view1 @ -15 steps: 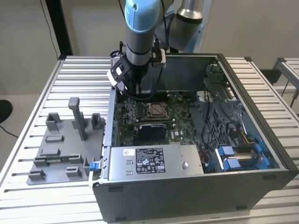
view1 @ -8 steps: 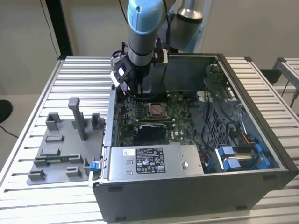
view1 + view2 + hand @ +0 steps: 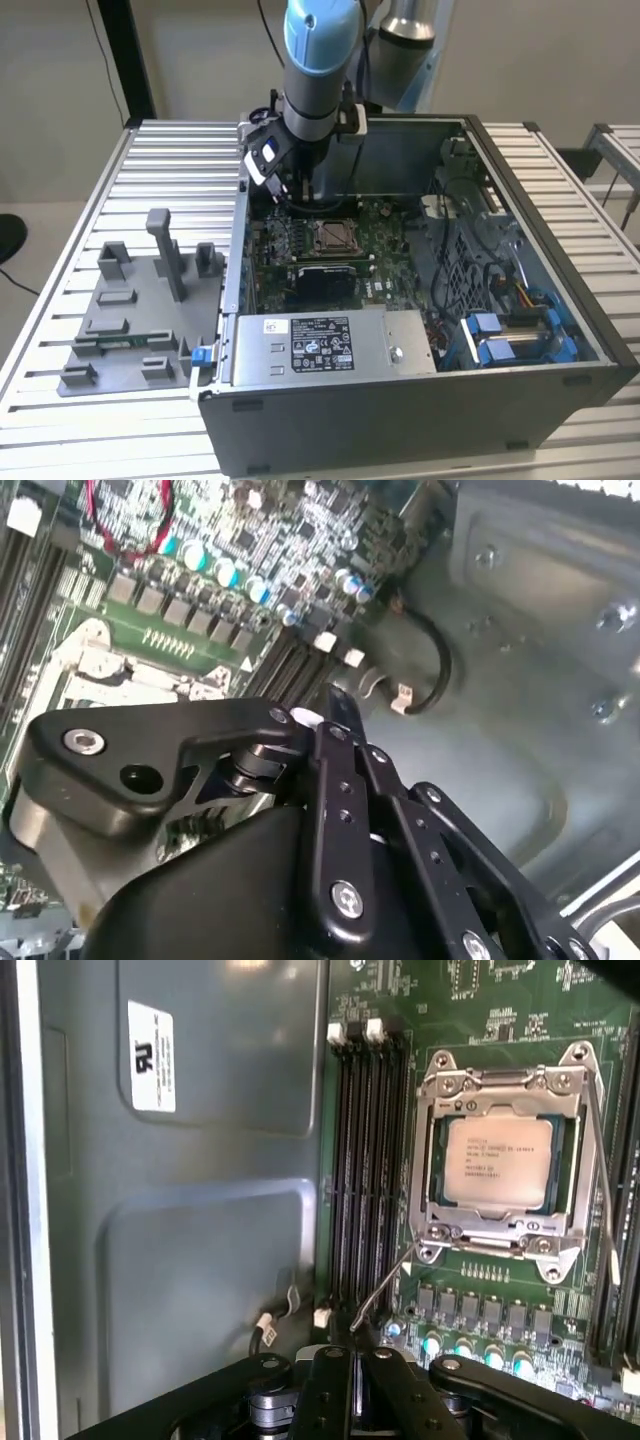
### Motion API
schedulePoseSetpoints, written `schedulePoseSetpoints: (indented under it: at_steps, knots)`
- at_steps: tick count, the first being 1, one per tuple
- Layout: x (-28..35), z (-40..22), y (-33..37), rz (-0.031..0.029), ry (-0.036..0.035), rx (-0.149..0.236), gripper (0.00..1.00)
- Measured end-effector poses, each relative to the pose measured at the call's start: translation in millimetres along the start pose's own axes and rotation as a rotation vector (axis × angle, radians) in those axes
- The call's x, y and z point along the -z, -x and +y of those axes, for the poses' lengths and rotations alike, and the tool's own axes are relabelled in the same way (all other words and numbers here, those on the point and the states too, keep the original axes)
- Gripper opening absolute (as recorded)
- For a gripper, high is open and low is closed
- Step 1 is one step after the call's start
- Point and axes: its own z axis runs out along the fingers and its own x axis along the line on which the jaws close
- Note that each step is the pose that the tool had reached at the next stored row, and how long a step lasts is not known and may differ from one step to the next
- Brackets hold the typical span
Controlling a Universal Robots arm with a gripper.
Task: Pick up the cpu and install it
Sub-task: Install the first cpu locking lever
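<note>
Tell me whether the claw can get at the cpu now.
Probably not to grip it. The cpu sits with the metal frame over its edges; only its top lies bare to the claw.

One cpu (image 3: pixel 500 1163), one socket (image 3: pixel 497 1084), one case (image 3: pixel 400 420)

A pale, matt metal lid tops the cpu (image 3: pixel 498 1163) inside a bright, shiny metal socket frame (image 3: pixel 500 1082); the computer case (image 3: pixel 200 1260) is dull grey sheet metal, the worktop (image 3: pixel 170 150) ribbed bare metal.
</note>
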Motion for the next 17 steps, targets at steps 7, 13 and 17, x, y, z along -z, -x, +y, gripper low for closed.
schedulePoseSetpoints:
  at_steps: [7, 13, 17]
  knots:
    - [1.5, 11.8, 0.1, 0.0047, 0.0003, 0.0, 0.0]
    - [3.3, 19.7, -0.5, 0.0063, 0.0005, 0.0, 0.0]
    - [4.7, 24.1, -0.8, 0.0068, 0.0004, 0.0, 0.0]
